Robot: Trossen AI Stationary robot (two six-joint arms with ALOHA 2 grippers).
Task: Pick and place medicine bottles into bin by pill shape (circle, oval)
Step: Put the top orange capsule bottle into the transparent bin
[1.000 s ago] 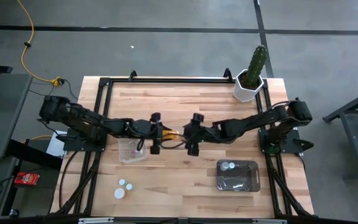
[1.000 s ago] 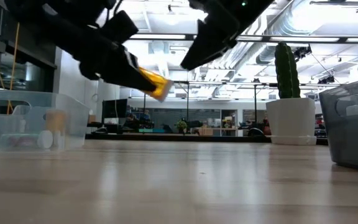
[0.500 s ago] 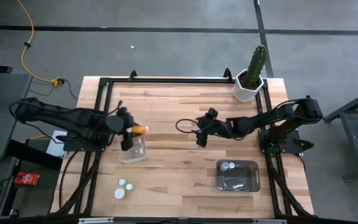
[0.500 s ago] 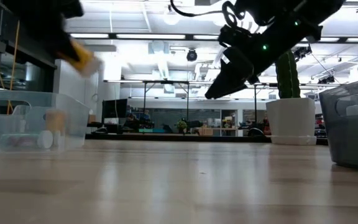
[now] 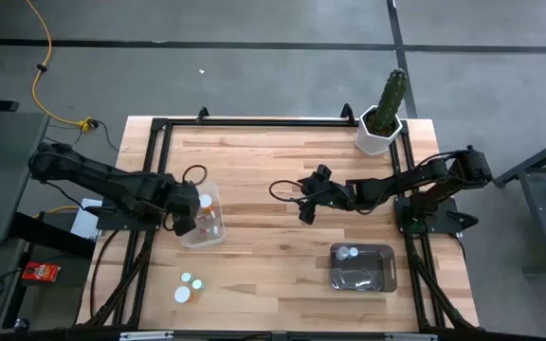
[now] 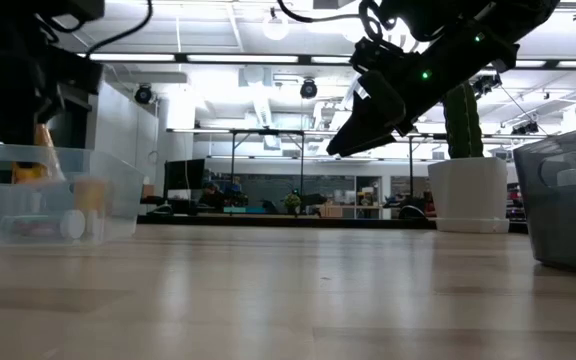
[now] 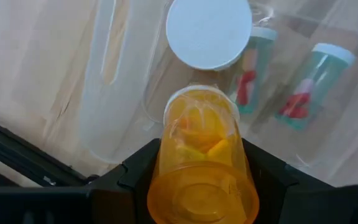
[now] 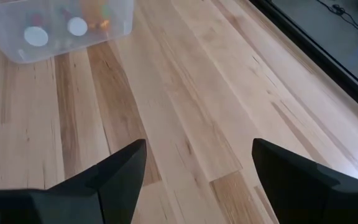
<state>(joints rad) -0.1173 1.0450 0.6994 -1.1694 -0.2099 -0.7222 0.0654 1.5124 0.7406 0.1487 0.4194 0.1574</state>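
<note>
Table [image 5: 282, 166] of pale wood planks, grey floor [image 5: 254, 76]

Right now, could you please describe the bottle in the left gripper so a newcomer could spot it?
Find the clear bin at the table's left. Above it, the left gripper clamps an orange bottle, the only one held; the bottles below it rest in the bin.

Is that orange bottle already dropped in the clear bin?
No. The left gripper holds the orange bottle above the clear bin.
</note>
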